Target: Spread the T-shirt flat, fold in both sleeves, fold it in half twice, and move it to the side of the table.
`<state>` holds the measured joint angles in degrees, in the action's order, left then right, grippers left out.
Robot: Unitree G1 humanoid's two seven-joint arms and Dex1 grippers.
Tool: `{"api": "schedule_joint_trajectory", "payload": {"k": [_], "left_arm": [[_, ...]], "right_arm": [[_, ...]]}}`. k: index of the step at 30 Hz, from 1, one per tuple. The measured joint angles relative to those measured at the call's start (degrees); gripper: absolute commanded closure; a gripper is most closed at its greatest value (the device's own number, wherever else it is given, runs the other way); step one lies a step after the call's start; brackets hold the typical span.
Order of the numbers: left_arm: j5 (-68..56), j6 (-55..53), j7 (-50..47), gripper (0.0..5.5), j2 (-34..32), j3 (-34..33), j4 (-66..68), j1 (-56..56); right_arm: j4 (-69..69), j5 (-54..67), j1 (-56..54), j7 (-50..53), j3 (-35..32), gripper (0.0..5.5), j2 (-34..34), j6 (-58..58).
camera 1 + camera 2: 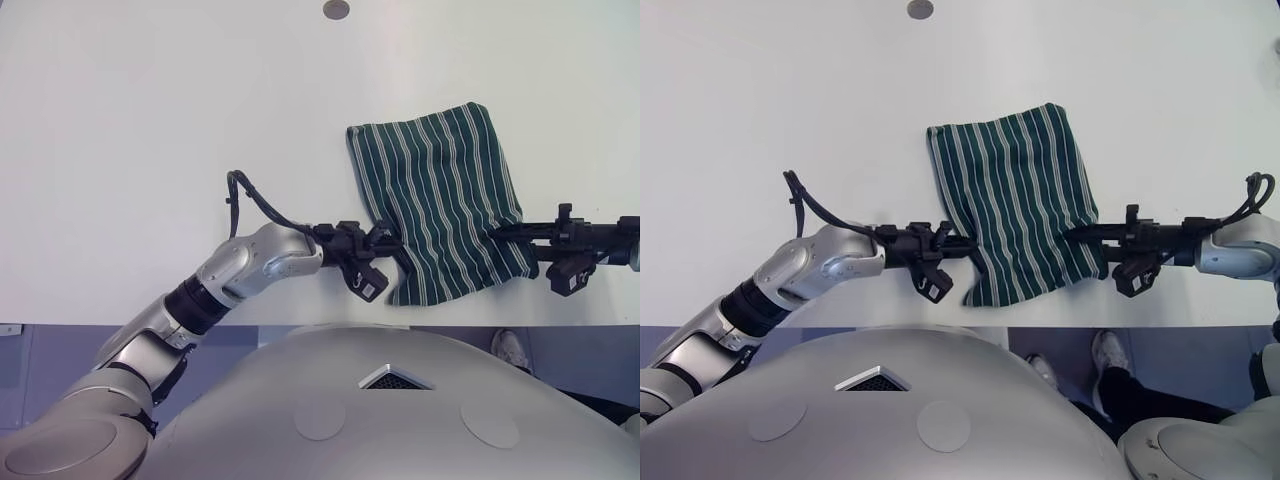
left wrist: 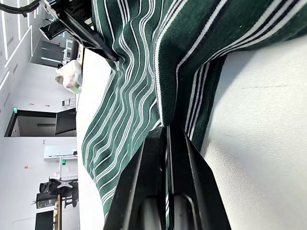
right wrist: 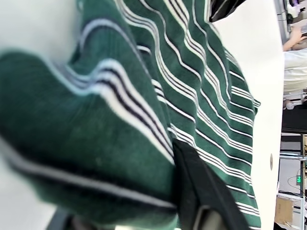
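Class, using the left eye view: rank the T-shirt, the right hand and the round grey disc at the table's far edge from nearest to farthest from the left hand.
1. T-shirt, gripped by the left hand at its left edge.
2. right hand, across the T-shirt at its right edge.
3. round grey disc, farthest, well beyond the T-shirt.

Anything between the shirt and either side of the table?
Nothing visible does. The left gripper and right gripper hold the shirt by its two sides; the only other thing on the table is a round disc at the far edge.
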<state>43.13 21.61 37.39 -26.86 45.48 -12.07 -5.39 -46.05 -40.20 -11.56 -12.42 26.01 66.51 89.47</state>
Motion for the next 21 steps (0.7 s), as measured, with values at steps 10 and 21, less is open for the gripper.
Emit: {"api": "schedule_joint_trajectory", "payload": {"k": [10, 21], "left_arm": [[-4.40, -0.10, 0.22, 5.05, -5.16, -3.96, -2.47, 3.92], [-6.83, -3.35, 4.10, 3.30, -7.24, -5.12, -7.64, 8.01]], "right_arm": [[0.32, 4.11, 1.50, -1.94, 0.88, 5.14, -1.01, -1.36], [4.48, 7.13, 3.78, -4.27, 0.04, 5.15, -2.34, -3.95]]}}
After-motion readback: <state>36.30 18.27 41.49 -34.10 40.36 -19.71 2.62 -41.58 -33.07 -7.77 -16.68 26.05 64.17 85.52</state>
